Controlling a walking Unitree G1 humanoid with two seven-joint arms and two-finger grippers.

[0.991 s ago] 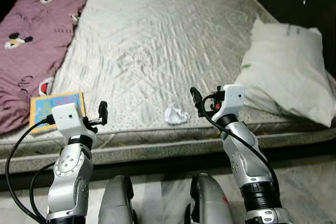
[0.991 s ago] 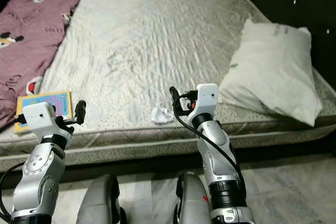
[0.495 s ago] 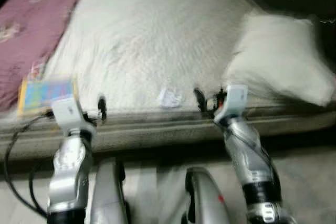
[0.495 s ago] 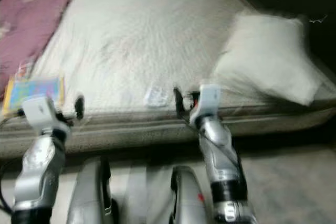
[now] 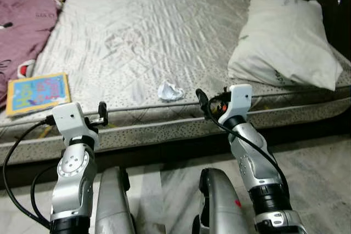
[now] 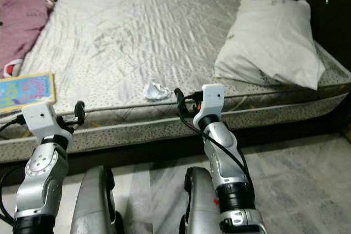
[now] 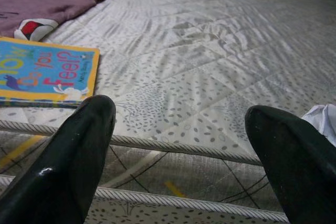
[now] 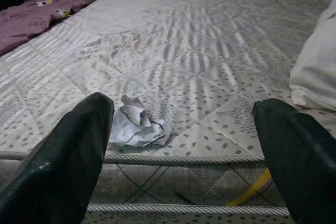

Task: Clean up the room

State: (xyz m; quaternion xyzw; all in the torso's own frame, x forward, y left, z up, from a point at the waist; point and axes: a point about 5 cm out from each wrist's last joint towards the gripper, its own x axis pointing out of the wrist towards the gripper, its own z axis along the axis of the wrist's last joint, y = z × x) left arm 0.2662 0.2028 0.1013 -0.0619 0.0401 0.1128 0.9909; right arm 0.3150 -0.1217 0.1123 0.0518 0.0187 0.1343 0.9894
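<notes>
The crumpled white paper wad (image 5: 170,90) lies near the front edge of the grey quilted mattress (image 5: 153,31), at about eleven o'clock from the right gripper (image 5: 202,101), just ahead of it. That gripper's fingers are spread wide and hold nothing, as are those of the left gripper (image 5: 102,110), which is farther off, so the right arm looks better placed to reach it.

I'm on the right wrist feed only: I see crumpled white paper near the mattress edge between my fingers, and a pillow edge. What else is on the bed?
Observer: From the head camera, a colourful book lies near the front edge of the mattress, on the robot's left.
Operator: Anything beyond the book?
Observer: A purple blanket lies along the mattress's left side; the book's far corner sits right beside it.
Operator: Where's my other arm?
Observer: The left gripper is raised in front of the mattress edge, open, with the book ahead of it to its left. The right gripper is open too, just right of the crumpled paper.
</notes>
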